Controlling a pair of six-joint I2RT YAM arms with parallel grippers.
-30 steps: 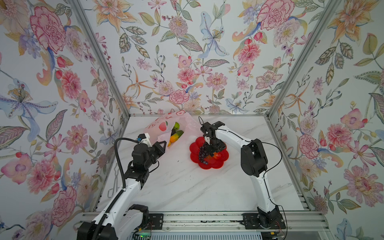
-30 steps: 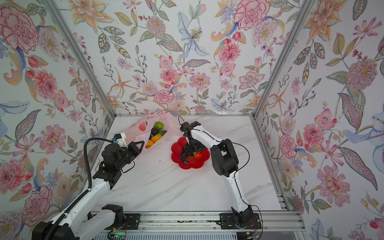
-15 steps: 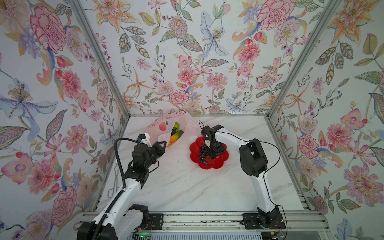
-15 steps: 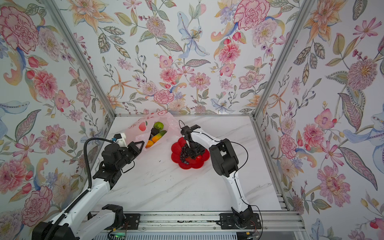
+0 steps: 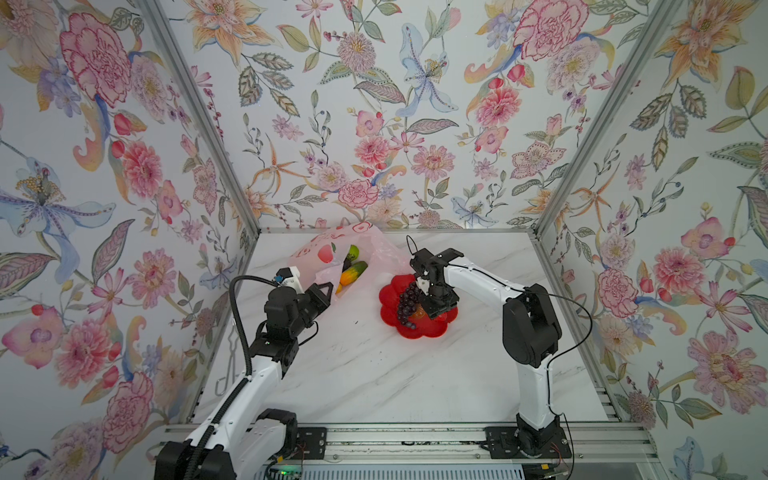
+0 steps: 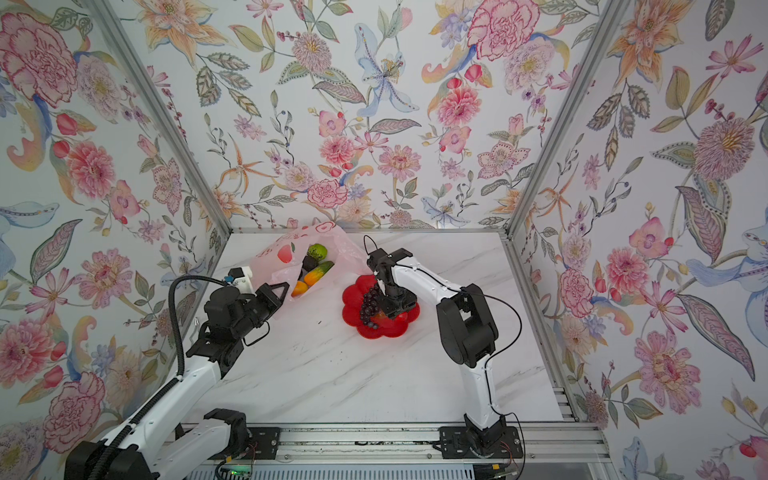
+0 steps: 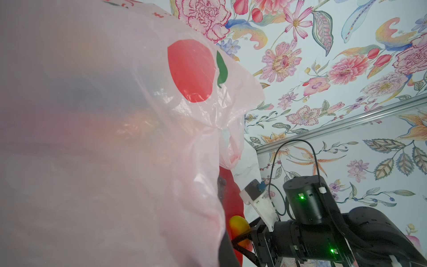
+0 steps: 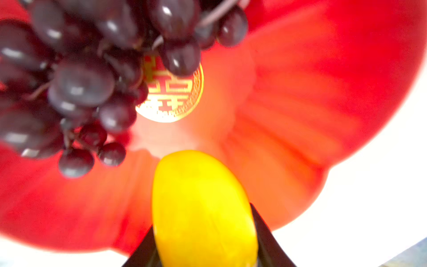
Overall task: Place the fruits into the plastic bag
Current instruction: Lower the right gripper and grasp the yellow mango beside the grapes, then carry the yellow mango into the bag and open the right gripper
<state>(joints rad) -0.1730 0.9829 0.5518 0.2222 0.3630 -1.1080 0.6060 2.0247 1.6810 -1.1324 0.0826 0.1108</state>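
- Grip: right gripper (image 5: 434,311) down in red dish (image 5: 428,331), jaws pressed on both flanks of yellow fruit (image 8: 203,208).
- Fruit glossy, oval; long axis runs out from claw toward dish centre, grape bunch (image 5: 405,299) just beside.
- Left of dish: plastic bag (image 5: 332,259), mouth facing it; left gripper (image 5: 326,291) pinched shut on its rim.
- Likely next: lift, carry left.

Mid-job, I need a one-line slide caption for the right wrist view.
Right hand closed on a yellow fruit at the red dish, dark grape bunch beside it.
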